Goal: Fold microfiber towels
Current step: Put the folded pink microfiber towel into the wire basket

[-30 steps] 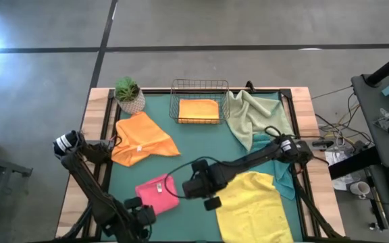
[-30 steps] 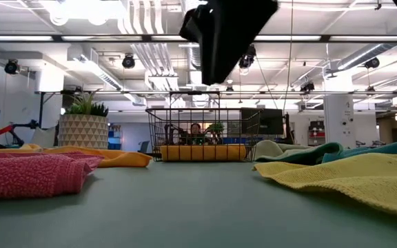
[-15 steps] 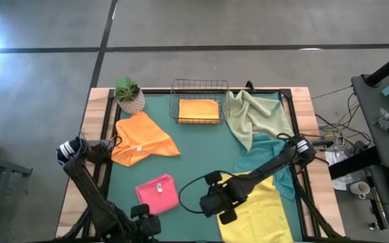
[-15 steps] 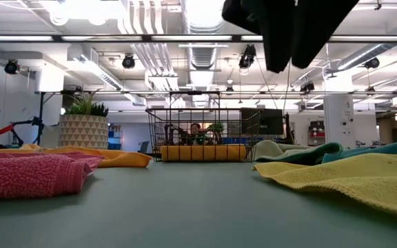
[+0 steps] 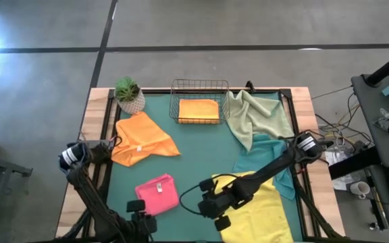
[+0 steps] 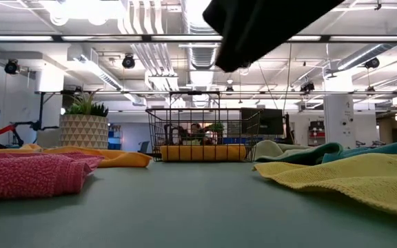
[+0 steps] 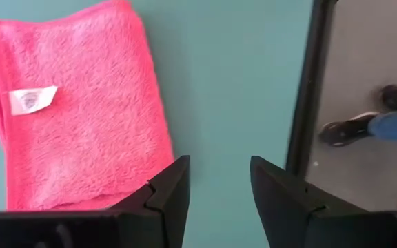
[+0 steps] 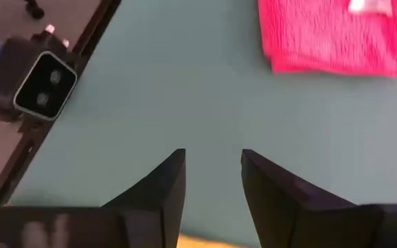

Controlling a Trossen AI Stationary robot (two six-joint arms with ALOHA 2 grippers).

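Microfiber towels sit all over my green mat (image 5: 201, 145). Taking the high view as a clock face, the pink towel (image 5: 157, 194) lies folded at about seven o'clock, its white tag showing in my left wrist view. One orange towel (image 5: 140, 138) lies loose and rumpled at ten o'clock, just below the potted plant (image 5: 128, 94) at eleven. The second orange towel (image 5: 198, 110) sits folded flat inside the wire basket (image 5: 199, 86) at twelve. The pale sage green towel (image 5: 255, 116) is crumpled at two o'clock, and the teal towel (image 5: 265, 154) lies partly under it at three to four. The yellow towel (image 5: 258, 209) is spread loosely at five o'clock, running to the near edge.

My right gripper (image 5: 216, 214) hangs low over the mat at six o'clock, right at the yellow towel's left edge, between it and the pink one. In its wrist view I see the two fingers (image 8: 158, 189) a narrow gap apart, bare mat between them, nothing held. In the low view its dark bulk hangs above the table.

My left gripper (image 7: 216, 189) waits at seven o'clock by the near edge, just beside the pink towel, fingers likewise a narrow gap apart and empty. A person's shoe (image 7: 340, 129) shows on the floor past the table frame.
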